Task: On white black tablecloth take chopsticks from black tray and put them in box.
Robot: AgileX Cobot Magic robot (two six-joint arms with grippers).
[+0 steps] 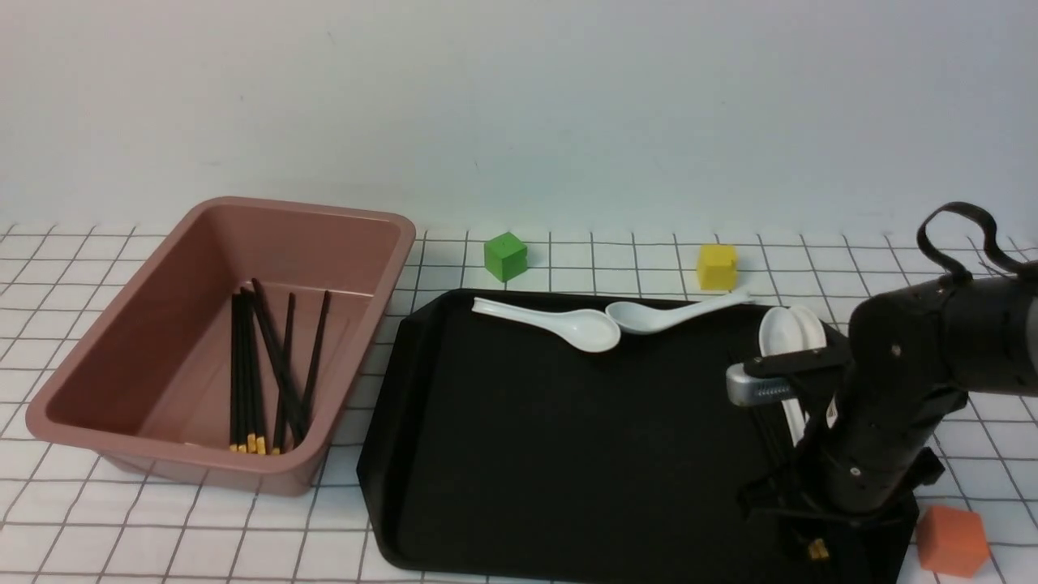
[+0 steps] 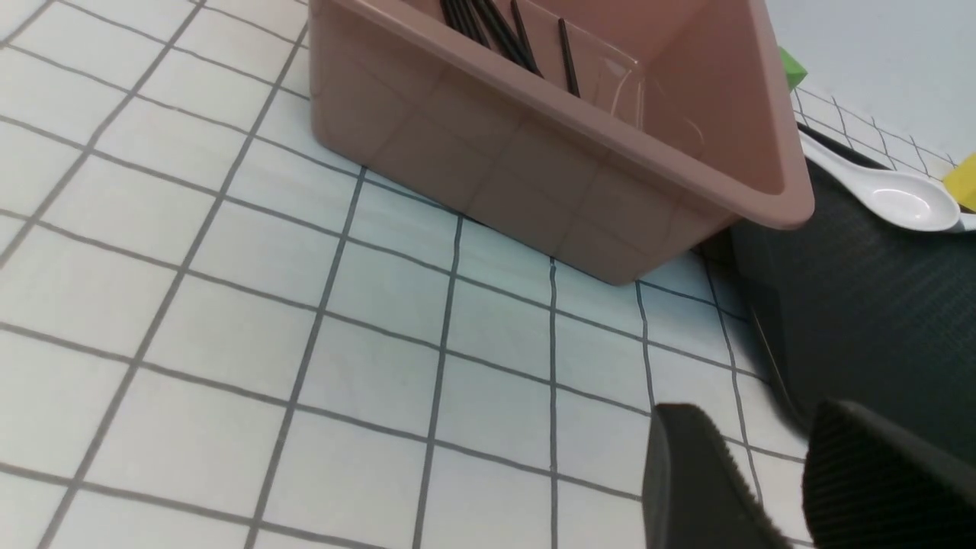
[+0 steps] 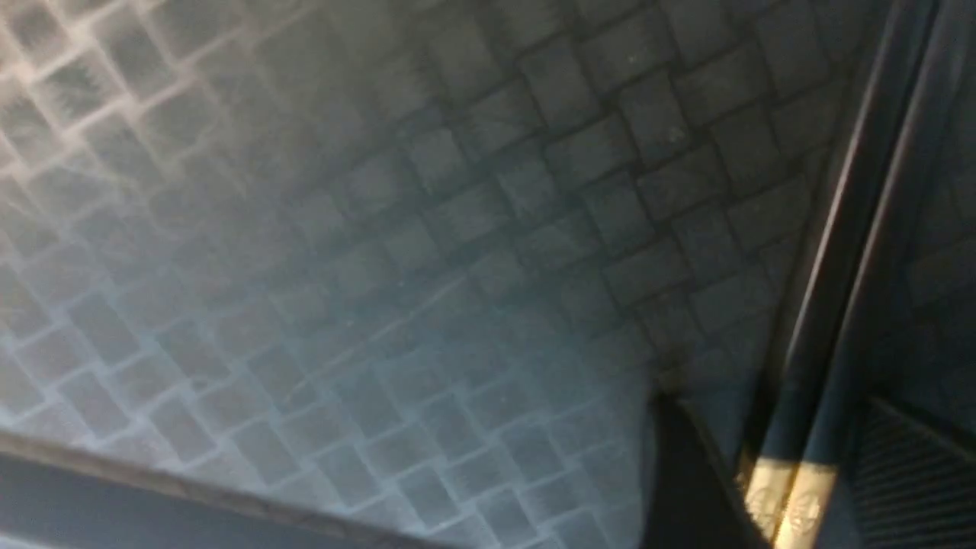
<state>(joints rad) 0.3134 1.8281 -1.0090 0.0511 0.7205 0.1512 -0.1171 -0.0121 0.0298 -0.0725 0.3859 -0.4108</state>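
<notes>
Chopsticks point(image 3: 831, 305), thin, gold-banded, lie on textured black tray point(image 3: 381, 267).

The front view sits on the robot's side between the arms, fairly high, and faces the far edge, taking in the bench point(image 1: 81, 527) almost from left edge to right edge. The left wrist view hangs low over the near-left part. It looks aslant at the box point(image 2: 534, 175) and a corner of the black tray point(image 2: 877, 320), with the left gripper point(image 2: 759, 427) in frame; the front view shows box and tray too. The right wrist view lies very close over the tray floor by the near-right corner. It is blurred, with the chopsticks point(image 3: 831, 290) between the tips of the right gripper point(image 3: 770, 427); their gold ends also appear in the front view.
</notes>
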